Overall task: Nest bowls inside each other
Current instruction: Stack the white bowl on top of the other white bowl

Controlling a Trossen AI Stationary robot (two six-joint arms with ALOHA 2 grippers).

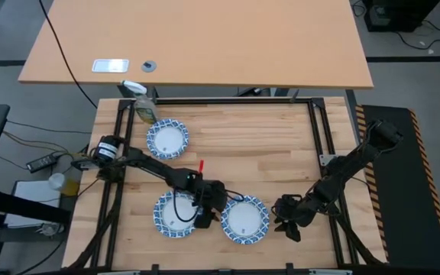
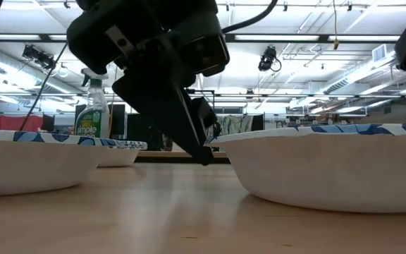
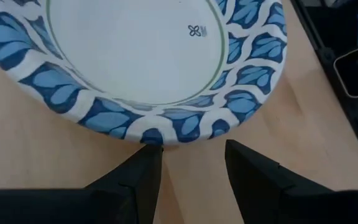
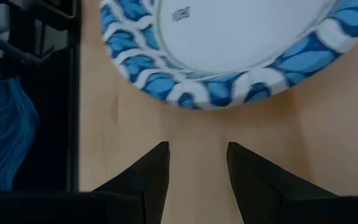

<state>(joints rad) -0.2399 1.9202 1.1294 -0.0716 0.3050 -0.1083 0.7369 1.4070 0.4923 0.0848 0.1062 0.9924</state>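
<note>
Three blue-rimmed bowls rest base down on the wooden table: one at the far left (image 1: 166, 139), one near left (image 1: 173, 215), one near the middle (image 1: 244, 220). My left gripper (image 3: 191, 149) is open and slants down between the two near bowls. It faces the left rim of the middle bowl (image 3: 135, 50). My right gripper (image 4: 197, 149) is open too, low over bare wood just right of the same bowl (image 4: 241, 31), with a strip of table between. My left gripper has one fingertip (image 3: 149, 154) right at the middle bowl's rim (image 3: 154, 138), coming slanting down from the table's left. Whether it touches the rim I cannot tell. Nothing lies between its fingers.
A green spray bottle (image 1: 142, 103) stands at the far left corner. A small red thing (image 1: 202, 164) lies beside the left arm. Dark frame rails (image 1: 318, 137) run along the table's edges. Bare wood lies across the far right half.
</note>
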